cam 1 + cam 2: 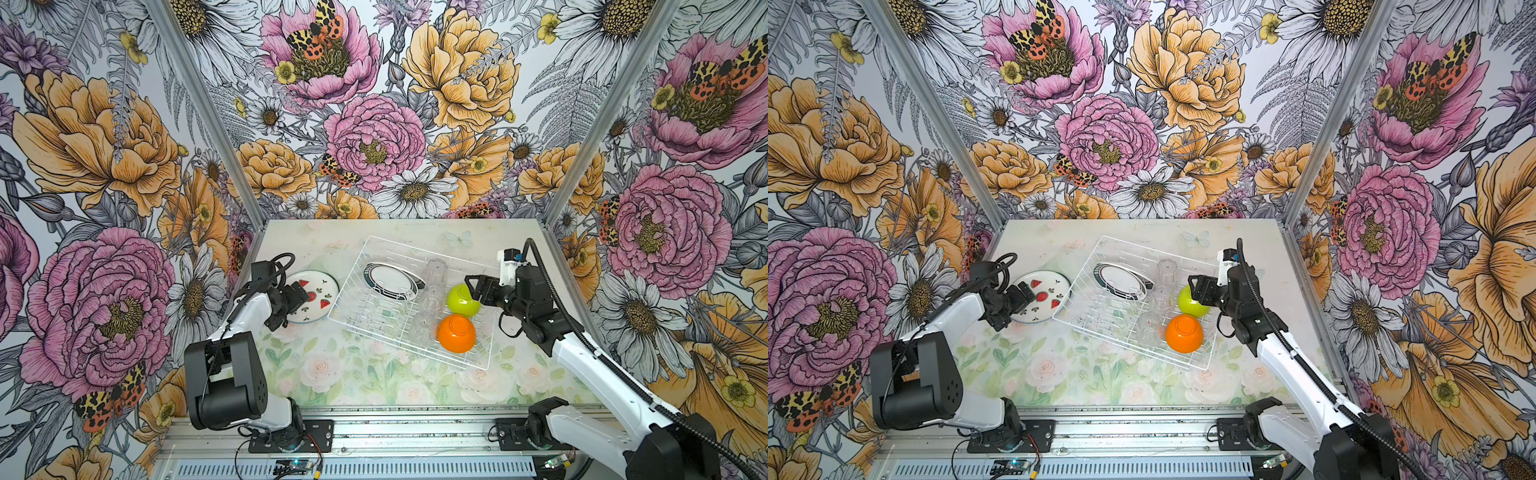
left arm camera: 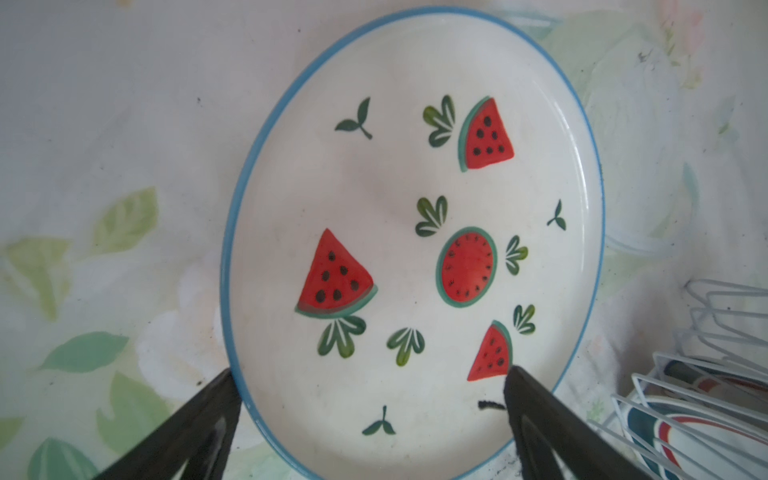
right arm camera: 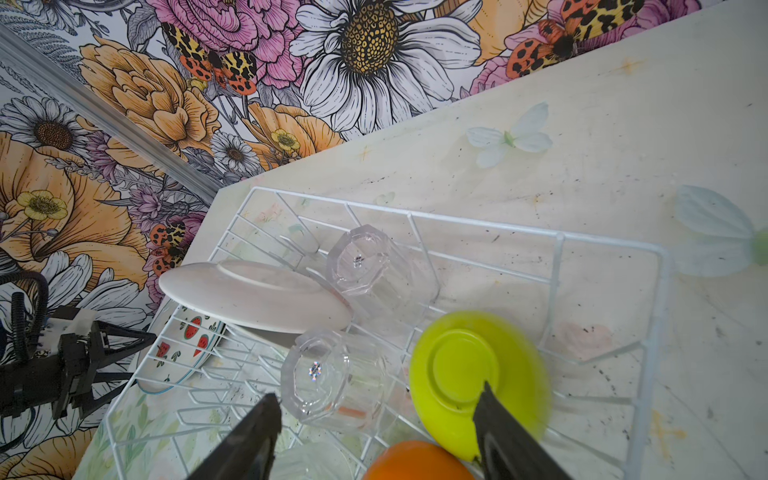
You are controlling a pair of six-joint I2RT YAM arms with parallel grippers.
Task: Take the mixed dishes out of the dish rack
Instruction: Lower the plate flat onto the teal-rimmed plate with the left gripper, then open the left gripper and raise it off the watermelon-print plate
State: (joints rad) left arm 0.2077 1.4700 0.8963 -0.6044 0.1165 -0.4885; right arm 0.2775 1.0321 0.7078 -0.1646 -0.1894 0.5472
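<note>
White with red melon slices, the watermelon plate (image 1: 322,289) lay on the table (image 1: 353,374) at middle left, outside the dish rack (image 1: 374,328). The left gripper (image 2: 370,374) hung over it, claws wide apart. The dish rack, in the middle, held a teal-rimmed plate (image 1: 392,280), clear tumblers (image 1: 434,274), a lime-green bowl (image 1: 461,301) and an orange bowl (image 1: 456,332). The right gripper (image 1: 472,291) had its claws apart, one right by the lime-green bowl.

My desk (image 1: 353,384) wears a pale floral print. On it lie the white wire dish rack (image 1: 365,316) and, just beside, the watermelon plate (image 1: 323,286).
</note>
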